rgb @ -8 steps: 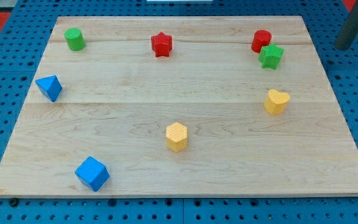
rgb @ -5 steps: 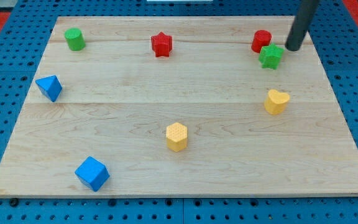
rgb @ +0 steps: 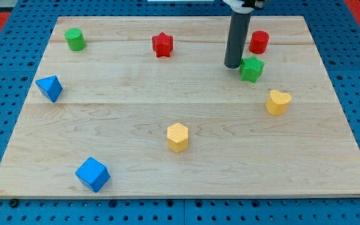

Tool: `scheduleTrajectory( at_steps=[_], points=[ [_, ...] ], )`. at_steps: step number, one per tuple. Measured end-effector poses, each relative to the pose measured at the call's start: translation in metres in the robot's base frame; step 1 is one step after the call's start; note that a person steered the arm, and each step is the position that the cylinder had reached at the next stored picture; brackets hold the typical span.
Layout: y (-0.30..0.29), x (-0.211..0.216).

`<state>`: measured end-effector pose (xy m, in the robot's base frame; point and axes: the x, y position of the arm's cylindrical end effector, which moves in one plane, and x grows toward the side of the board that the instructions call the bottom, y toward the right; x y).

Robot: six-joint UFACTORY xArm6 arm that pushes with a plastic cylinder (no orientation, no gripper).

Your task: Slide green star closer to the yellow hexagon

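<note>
The green star (rgb: pixel 252 69) lies at the view's upper right of the wooden board (rgb: pixel 136 112). My tip (rgb: pixel 232 65) is just to the view's left of the star, close to or touching it. The yellow hexagon (rgb: pixel 177 137) sits lower, near the board's middle, well down and to the left of the star.
A red cylinder (rgb: pixel 259 42) stands just above and right of the green star. A yellow heart (rgb: pixel 278 102) lies below it. A red star (rgb: pixel 162 45), a green cylinder (rgb: pixel 75 39), a blue triangular block (rgb: pixel 49 87) and a blue cube (rgb: pixel 92 174) lie elsewhere.
My rod came in from the view's right edge and crossed to the star's left side. The green star moved down and left, away from the red cylinder.
</note>
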<state>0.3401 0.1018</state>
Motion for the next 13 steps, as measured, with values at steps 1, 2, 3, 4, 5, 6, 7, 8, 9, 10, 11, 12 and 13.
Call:
scheduleTrajectory(
  at_steps=[1,2,3,4,5,6,7,8,9,10,11,12,13],
  points=[
    [0.009,-0.011],
    [0.029,-0.011],
    [0.031,-0.007],
    [0.029,0.002],
    [0.029,0.006],
    [0.029,0.006],
    [0.050,0.006],
    [0.073,0.006],
    [0.076,0.006],
    [0.076,0.006],
    [0.077,0.009],
    [0.068,0.020],
    [0.063,0.040]
  ],
)
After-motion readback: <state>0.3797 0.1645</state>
